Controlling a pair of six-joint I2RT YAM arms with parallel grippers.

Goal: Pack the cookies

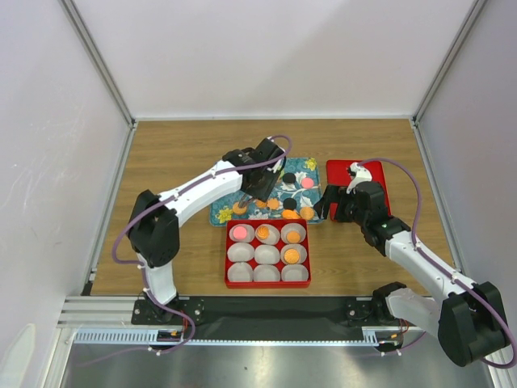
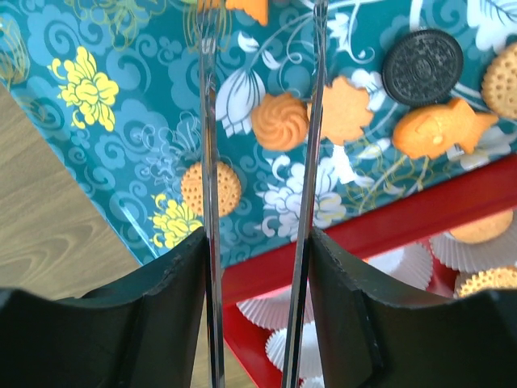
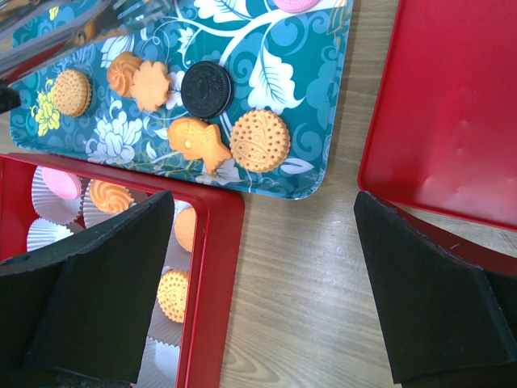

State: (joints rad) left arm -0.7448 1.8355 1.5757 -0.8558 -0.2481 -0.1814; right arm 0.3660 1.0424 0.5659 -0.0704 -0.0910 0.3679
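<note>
Cookies lie on the teal flowered tray point(image 1: 220, 213): a dotted orange one point(image 2: 212, 187), an orange swirl point(image 2: 280, 121), a black one point(image 2: 422, 66) and a fish shape point(image 2: 440, 129). The red box point(image 1: 227, 255) holds white paper cups, several with cookies, among them a pink one point(image 1: 240, 233) and a dotted orange one point(image 3: 174, 295). My left gripper point(image 1: 254, 192) holds metal tongs point(image 2: 208, 121), whose arms stand apart over the tray's near left part. An orange cookie point(image 2: 249, 8) shows between the tong tips; whether it is gripped I cannot tell. My right gripper point(image 3: 275, 299) is open over bare table.
A red lid point(image 1: 359, 186) lies flat on the table to the right of the tray, behind my right gripper. The box's right rim point(image 3: 214, 267) runs just inside my right gripper's left finger. White walls and metal posts enclose the wooden table.
</note>
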